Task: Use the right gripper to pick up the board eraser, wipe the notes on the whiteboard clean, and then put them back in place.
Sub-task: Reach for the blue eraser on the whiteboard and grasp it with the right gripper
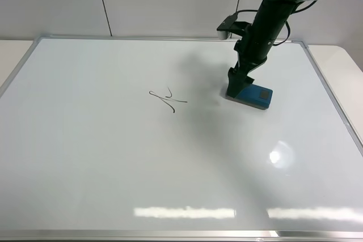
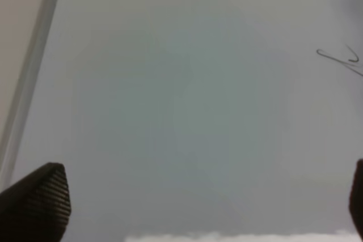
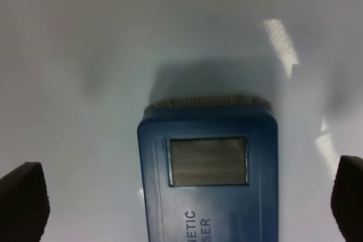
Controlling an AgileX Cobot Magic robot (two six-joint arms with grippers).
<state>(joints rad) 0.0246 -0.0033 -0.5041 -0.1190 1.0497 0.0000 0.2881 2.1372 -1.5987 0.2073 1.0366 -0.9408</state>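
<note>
right pincer [image 1: 240, 86] over the eraser [image 1: 255, 95], seen from the high camera. my right pincer is spread wide and pinching nothing. in the right wrist view its two fingertips [image 3: 21, 203] stand one to each side of the eraser [image 3: 209, 168], both apart from the blue sides, with bare board showing in each gap.

the eraser lies felt-down on the whiteboard [image 1: 113, 157], in the far right part, clear of the frame on both the far edge and the right edge. its long axis runs through the gap between my fingertips, so closing would, i judge, take it across the short width. i cannot tell whether the fingertips are low enough to catch the body rather than only the top.

the notes [image 1: 168, 99] lie to the left of the eraser in the high view, toward the middle of the board and well apart from it, with only bare white surface between. a wiping sweep would run leftward and slightly nearer, and there is open room on every side of the scribble.

my left pincer [image 2: 195, 202] is likewise spread and empty, hanging over the board with the notes [image 2: 339, 60] at the margin of its view. the right one is plainly the nearer to the eraser. the pale counter [image 1: 11, 49] shows beyond the frame.
</note>
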